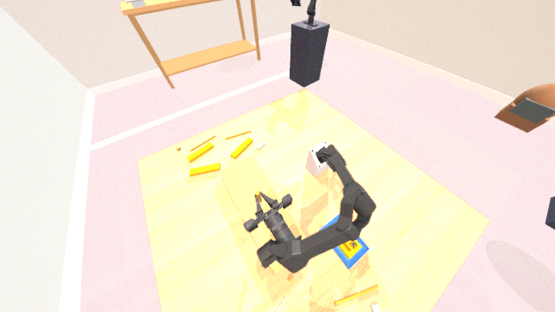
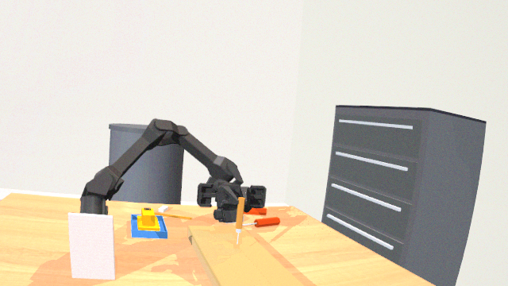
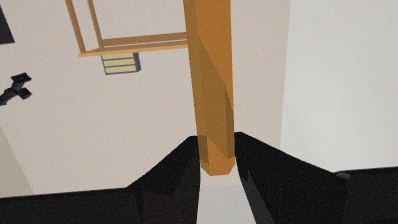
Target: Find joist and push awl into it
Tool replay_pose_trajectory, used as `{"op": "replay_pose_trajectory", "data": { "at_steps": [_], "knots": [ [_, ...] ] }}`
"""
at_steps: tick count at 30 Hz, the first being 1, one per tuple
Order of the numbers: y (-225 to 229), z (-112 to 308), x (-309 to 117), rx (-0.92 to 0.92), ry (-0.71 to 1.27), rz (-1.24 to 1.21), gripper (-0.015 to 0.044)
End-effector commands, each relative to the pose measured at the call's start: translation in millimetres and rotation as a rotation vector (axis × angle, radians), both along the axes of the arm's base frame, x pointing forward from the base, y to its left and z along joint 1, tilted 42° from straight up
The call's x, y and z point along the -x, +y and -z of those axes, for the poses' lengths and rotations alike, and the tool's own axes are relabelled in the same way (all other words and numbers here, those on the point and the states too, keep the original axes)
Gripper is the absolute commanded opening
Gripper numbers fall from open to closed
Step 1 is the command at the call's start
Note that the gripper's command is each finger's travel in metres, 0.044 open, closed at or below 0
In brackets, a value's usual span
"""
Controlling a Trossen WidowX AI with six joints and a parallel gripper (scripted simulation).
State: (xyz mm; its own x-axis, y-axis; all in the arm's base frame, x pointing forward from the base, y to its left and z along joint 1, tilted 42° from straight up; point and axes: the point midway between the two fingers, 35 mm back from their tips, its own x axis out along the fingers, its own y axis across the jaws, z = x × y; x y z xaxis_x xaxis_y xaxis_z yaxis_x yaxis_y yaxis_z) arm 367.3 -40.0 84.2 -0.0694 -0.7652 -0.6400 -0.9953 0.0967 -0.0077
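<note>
My gripper [image 1: 260,198] [image 2: 240,203] [image 3: 215,142] is shut on the orange handle of the awl [image 1: 257,196] [image 2: 240,216] [image 3: 212,75]. The awl stands near upright with its metal tip down, over the floor panel [image 1: 244,175] [image 2: 254,262]. Whether the tip touches the panel cannot be told. The wrist view shows the handle between both fingers, but not the tip. The yellow stud finder [image 1: 348,249] [image 2: 148,218] sits in the blue tray [image 1: 352,263] [image 2: 149,234], beside the panel. No joist or hole can be made out.
A white upright block [image 1: 317,165] [image 2: 92,246] stands by the arm's base. Red-handled tools [image 2: 267,222] lie beyond the panel in the exterior view. Yellow bars [image 1: 200,152] [image 1: 241,147] [image 1: 205,169] lie at the table's left back in the top view. A thin orange stick [image 1: 356,295] [image 2: 175,216] lies near the tray.
</note>
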Motion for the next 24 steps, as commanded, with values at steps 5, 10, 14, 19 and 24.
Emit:
{"op": "replay_pose_trajectory", "data": {
  "at_steps": [5, 10, 14, 19, 24],
  "knots": [
    [7.0, 7.5, -0.7, 0.000, -0.006, 0.004, 0.0000],
    [9.5, 10.2, -1.0, -0.001, -0.005, 0.004, 0.0000],
    [13.5, 14.6, -1.5, -0.001, -0.005, 0.004, 0.0000],
    [19.1, 20.6, -2.1, -0.001, -0.005, 0.004, 0.0000],
    [24.7, 26.7, -2.6, -0.002, -0.005, 0.004, 0.0000]
  ]
}}
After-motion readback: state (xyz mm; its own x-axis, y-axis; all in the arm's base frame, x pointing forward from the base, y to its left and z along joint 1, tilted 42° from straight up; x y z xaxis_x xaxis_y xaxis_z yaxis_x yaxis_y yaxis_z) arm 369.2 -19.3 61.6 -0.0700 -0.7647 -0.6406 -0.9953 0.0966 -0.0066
